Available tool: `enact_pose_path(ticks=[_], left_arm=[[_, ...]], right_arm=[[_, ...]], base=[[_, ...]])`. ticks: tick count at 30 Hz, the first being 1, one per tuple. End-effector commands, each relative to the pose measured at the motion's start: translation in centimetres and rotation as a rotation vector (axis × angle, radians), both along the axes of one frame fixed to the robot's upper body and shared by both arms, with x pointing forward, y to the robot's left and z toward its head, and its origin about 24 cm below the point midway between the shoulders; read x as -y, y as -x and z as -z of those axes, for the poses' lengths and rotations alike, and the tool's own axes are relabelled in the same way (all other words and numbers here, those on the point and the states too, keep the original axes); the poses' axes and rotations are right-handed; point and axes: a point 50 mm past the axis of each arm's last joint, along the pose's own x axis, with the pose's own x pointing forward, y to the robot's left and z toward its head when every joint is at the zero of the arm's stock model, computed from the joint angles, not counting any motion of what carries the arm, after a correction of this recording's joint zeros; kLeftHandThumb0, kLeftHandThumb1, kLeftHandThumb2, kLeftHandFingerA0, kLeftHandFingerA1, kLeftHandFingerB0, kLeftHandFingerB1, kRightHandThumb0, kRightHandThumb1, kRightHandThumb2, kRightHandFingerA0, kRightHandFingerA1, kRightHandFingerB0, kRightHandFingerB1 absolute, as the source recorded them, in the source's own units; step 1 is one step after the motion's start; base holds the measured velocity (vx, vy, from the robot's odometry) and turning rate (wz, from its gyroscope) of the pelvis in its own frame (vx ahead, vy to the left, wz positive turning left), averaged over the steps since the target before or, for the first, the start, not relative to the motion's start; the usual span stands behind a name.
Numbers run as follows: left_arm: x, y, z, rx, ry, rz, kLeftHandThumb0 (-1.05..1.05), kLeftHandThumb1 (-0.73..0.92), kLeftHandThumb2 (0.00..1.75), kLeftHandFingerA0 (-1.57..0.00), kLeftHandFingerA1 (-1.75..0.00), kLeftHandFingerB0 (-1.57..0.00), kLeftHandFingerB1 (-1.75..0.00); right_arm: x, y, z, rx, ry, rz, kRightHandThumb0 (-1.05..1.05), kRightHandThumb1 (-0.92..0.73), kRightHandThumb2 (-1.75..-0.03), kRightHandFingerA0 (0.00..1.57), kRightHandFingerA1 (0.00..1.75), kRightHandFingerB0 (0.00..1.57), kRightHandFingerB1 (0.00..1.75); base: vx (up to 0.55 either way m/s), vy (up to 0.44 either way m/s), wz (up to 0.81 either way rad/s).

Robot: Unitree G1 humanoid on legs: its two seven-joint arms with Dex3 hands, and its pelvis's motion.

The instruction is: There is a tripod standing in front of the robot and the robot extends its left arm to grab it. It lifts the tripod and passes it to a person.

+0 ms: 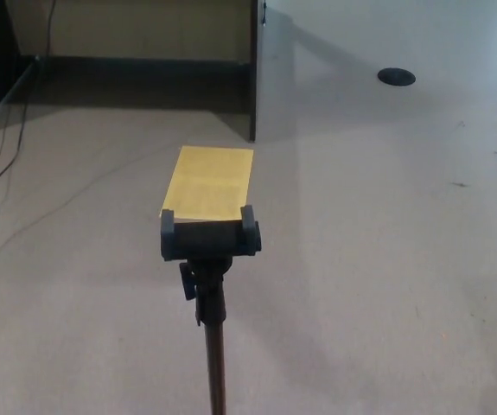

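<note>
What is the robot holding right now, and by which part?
Nothing that shows: neither hand is in view. The tripod stands on the floor untouched, a yellow sheet lying behind it.

No part of the robot's body and no part of any person appears here, so neither arm nor hand can be described by colour or shape.

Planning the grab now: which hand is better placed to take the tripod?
Neither hand is in view, so placement can't be compared. The tripod stands upright slightly left of picture centre, so the robot's left hand probably has the shorter reach.
</note>
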Motion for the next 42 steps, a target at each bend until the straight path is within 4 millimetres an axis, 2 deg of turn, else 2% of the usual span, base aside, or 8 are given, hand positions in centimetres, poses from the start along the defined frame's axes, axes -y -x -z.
enact_pose_path(ticks=[1, 6, 22, 25, 31, 37, 38, 42], left_arm=[[0.3, -1.0, -1.4, 0.149, 0.039, 0.075, -0.47, 0.50, 0.55, -0.22, -0.34, -0.18, -0.28], [2.1, -3.8, -3.2, 0.285, 0.128, 0.157, -0.28, 0.31, 0.85, -0.01, -0.49, 0.00, -0.48], [11.1, -11.8, -13.0, 0.609, 0.267, 0.481, -0.51, 0.36, 0.64, -0.13, -0.42, -0.06, -0.22], [12.6, -12.2, -13.5, 0.632, 0.292, 0.508, -0.28, 0.23, 0.81, -0.02, -0.49, 0.00, -0.48], [14.9, -12.4, -14.0, 0.629, 0.316, 0.549, -0.29, 0.24, 0.82, -0.03, -0.48, 0.00, -0.48], [15.7, -12.5, -13.9, 0.620, 0.334, 0.574, -0.54, 0.36, 0.66, -0.14, -0.44, -0.06, -0.23], [15.8, -12.4, -13.8, 0.618, 0.330, 0.586, -0.47, 0.31, 0.73, -0.12, -0.48, 0.00, -0.27], [16.0, -12.2, -13.6, 0.603, 0.372, 0.599, -0.45, 0.30, 0.69, -0.05, -0.45, -0.04, -0.24]], right_arm=[[0.5, 0.0, -0.5, 0.047, 0.015, -0.032, -0.38, -0.68, -0.62, 0.41, 0.35, 0.35, 0.32], [0.4, 0.2, -0.3, 0.046, 0.019, -0.031, -0.42, -0.68, -0.61, 0.41, 0.34, 0.35, 0.32], [0.4, -0.3, -0.5, 0.074, 0.014, -0.025, -0.38, -0.67, -0.61, 0.45, 0.36, 0.38, 0.33], [0.3, -0.3, -0.5, 0.077, 0.012, -0.024, -0.39, -0.67, -0.60, 0.46, 0.36, 0.38, 0.33], [0.4, -0.3, -0.6, 0.078, 0.010, -0.022, -0.44, -0.49, -0.86, 0.37, 0.52, 0.27, 0.46], [0.3, -0.5, -0.7, 0.090, -0.005, -0.026, -0.40, -0.68, -0.60, 0.44, 0.35, 0.39, 0.33], [0.4, -0.5, -0.7, 0.088, 0.003, -0.031, -0.44, -0.49, -0.86, 0.37, 0.52, 0.28, 0.46], [0.4, -0.6, -0.7, 0.086, 0.007, -0.034, -0.39, -0.67, -0.60, 0.47, 0.36, 0.41, 0.34]], base=[[0.00, 0.000, 0.00], [0.00, 0.000, 0.00], [0.00, 0.000, 0.00], [0.00, 0.000, 0.00], [0.00, 0.000, 0.00], [0.00, 0.000, 0.00], [0.00, 0.000, 0.00], [0.00, 0.000, 0.00]])
